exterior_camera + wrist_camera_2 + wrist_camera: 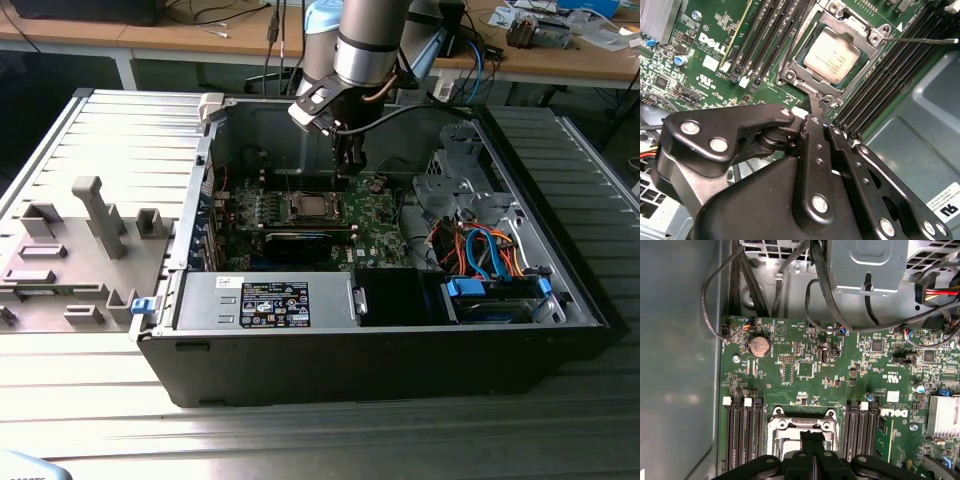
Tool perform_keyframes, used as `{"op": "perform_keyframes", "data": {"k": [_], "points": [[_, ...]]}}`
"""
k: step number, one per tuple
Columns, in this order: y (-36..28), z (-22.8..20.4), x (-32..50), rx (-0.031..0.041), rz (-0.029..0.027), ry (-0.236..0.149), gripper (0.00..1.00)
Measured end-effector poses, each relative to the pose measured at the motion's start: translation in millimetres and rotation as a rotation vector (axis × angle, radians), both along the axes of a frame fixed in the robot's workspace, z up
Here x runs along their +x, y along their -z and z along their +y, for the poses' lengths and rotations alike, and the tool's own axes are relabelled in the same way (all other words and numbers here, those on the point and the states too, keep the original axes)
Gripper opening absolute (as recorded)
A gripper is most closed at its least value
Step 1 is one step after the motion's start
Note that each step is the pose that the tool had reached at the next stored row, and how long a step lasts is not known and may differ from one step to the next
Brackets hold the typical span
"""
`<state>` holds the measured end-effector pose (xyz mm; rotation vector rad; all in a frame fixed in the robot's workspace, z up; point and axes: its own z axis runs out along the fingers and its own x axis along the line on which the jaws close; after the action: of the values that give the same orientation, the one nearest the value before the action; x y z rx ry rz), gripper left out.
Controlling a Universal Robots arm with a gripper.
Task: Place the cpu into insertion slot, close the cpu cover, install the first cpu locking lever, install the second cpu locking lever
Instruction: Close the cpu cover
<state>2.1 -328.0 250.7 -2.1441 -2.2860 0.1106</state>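
Pincer (816, 106) closed, nothing held, tips at cpu cover (856, 26) edge, dull silver square cpu (832, 55) seated within

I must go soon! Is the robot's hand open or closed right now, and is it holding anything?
Hand: closed, holding nothing that shows, its tip close to the edge of the cpu cover.

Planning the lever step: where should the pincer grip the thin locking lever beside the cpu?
Likely near the free end of the locking lever, from above, pincer across the rod: that end juts thin and straight over the memory slots, while its root hugs the cpu cover.
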Motion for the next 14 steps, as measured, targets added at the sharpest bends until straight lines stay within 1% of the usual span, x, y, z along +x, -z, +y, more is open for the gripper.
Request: {"op": "perform_keyframes", "data": {"k": [7, 13, 14], "points": [[0.2, 0.0, -1.3, 0.0002, 0.0000, 0.000, 0.11], [2.6, 0.0, -1.8, 0.0001, 0.0000, 0.000, 0.11], [3.4, 0.0, -3.0, 0.0001, 0.0000, 0.000, 0.11]]}}
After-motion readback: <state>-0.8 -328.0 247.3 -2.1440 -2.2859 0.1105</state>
